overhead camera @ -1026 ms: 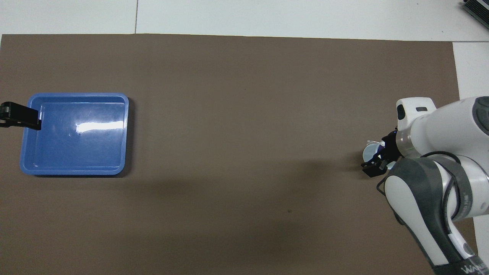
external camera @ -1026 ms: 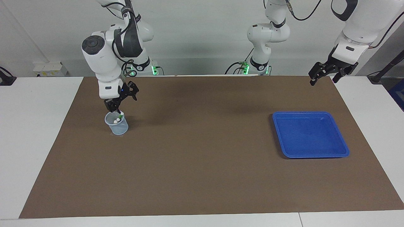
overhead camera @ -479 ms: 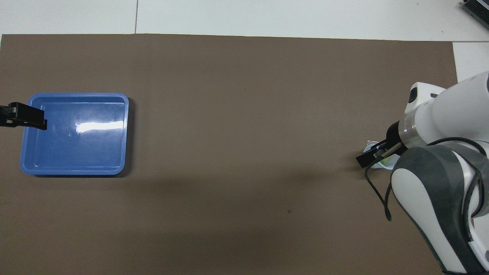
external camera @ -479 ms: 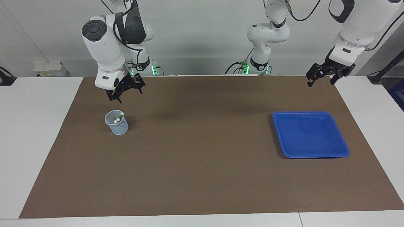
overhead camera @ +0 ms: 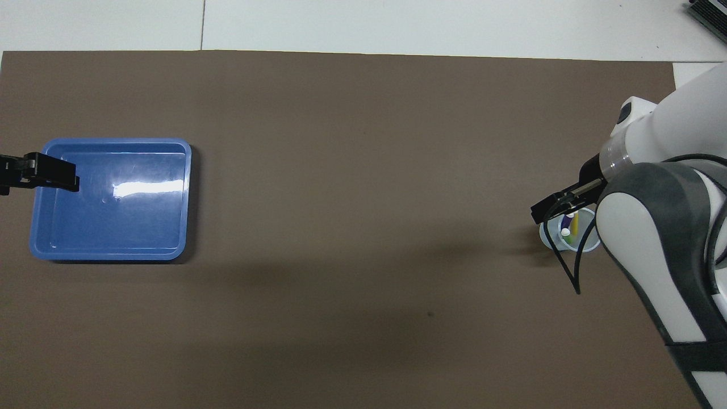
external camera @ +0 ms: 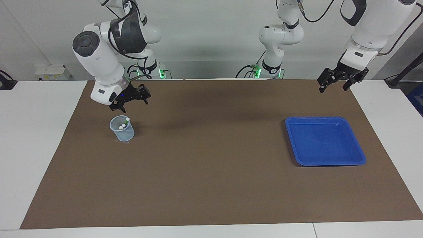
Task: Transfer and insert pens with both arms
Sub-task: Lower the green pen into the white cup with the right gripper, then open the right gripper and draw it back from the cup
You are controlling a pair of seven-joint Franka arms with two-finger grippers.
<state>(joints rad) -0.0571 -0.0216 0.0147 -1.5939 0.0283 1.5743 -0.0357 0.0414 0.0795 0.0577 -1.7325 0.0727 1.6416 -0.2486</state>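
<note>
We reckon the task is essentially done: all the pens [external camera: 124,123] stand in the clear cup [external camera: 122,129] at the right arm's end of the brown mat [external camera: 211,185]. The overhead view shows yellow, purple and green sticks inside it, pale ends up. The blue tray [external camera: 325,141] at the left arm's end holds nothing we can see, so nothing looks left to move.

Right gripper [external camera: 130,99] hangs over the mat just above the cup, fingers spread, nothing in them. Left gripper [external camera: 336,80] hangs above the tray's outer rim, also spread and empty. In our judgement all that's left is parking the arms.

Writing: no labels or brands we can make out.
</note>
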